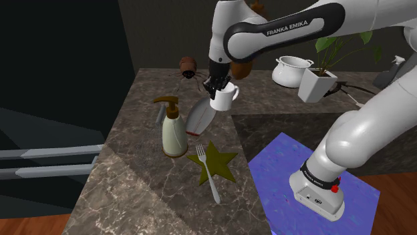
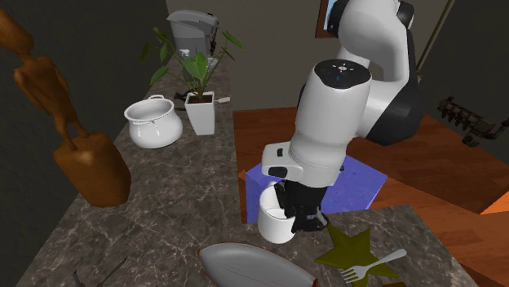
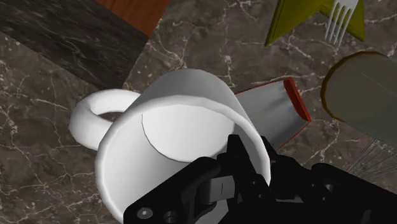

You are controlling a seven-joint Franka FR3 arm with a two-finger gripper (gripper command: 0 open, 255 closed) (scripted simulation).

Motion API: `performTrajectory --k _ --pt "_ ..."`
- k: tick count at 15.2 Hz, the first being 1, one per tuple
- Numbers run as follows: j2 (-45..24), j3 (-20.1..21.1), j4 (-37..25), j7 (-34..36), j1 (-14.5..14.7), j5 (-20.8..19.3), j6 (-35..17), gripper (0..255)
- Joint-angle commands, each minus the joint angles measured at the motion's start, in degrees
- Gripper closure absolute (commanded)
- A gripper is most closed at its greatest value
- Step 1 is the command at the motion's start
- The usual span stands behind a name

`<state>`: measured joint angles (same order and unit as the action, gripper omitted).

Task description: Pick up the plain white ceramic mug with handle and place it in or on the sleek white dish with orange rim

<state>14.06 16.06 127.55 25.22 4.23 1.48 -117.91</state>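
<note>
Mug (image 1: 225,99) hangs pinched by its rim in your gripper (image 1: 216,87), apparently just off the counter (image 1: 133,180) beside the dish (image 1: 200,117); carry it level over the dish's middle, lower gently, then release.

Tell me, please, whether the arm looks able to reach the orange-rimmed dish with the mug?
Probably yes: the hand, shut on the white mug, is close beside the dish, and nothing stands between them; the soap dispenser is on the dish's far side.
</note>
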Motion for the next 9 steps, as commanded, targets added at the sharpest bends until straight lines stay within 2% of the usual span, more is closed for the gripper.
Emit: performTrajectory --k 1,6,9 --pt "-4.67 0.01 -5.22 0.14 -0.72 -1.4 0.68 255" --pt "-15.71 -0.17 -18.73 0.52 -1.51 -4.67 3.56 255" --pt "-16.48 -0.22 -18.14 0.66 -1.47 -4.94 2.24 255"
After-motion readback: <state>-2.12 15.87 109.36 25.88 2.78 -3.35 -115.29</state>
